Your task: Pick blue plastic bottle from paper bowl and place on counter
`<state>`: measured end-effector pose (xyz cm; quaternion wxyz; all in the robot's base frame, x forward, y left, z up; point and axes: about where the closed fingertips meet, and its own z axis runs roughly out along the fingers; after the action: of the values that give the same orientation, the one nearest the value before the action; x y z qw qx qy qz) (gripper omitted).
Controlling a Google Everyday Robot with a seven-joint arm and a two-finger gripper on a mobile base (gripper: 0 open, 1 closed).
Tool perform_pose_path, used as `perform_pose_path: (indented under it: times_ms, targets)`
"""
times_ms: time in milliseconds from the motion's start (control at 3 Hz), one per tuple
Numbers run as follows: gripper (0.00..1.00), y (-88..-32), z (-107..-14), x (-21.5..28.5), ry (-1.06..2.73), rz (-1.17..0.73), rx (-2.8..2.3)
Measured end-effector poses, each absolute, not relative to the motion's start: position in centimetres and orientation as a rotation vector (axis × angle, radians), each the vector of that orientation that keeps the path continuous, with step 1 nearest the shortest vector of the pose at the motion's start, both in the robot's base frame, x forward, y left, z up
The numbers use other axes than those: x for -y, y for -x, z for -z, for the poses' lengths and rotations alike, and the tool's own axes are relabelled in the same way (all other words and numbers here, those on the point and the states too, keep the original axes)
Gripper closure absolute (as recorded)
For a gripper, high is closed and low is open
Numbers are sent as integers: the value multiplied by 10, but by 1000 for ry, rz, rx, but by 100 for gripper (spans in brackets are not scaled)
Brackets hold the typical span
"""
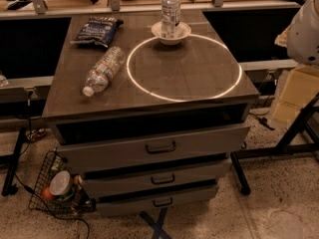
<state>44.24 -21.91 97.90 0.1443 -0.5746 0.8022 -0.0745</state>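
The blue plastic bottle [171, 11], clear with a white cap and a pale label, stands upright in the white paper bowl [185, 32]. The bowl sits at the far middle of the dark counter [189, 76], on the far edge of the bright white ring [128, 68]. My gripper is in view at the right edge. A white part of my arm [305, 29] shows at the upper right edge, to the right of the counter and apart from the bottle.
A longer ribbed clear bottle [103, 69] lies on its side on the counter's left, cap toward the front. A dark blue snack bag [96, 30] lies at the far left. Grey drawers [160, 146] stand partly open below. A wire basket [60, 185] sits on the floor left.
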Motion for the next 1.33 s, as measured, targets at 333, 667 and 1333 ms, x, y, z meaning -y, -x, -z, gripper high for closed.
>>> perform_pose_path:
  times_ms: [333,667,1333]
  targets:
    - [0,-443,-979,219,1656,215,-2311]
    - [0,-486,-985,227,1628,197,-2245]
    - [0,-648,-961,235,1560,28,-2055]
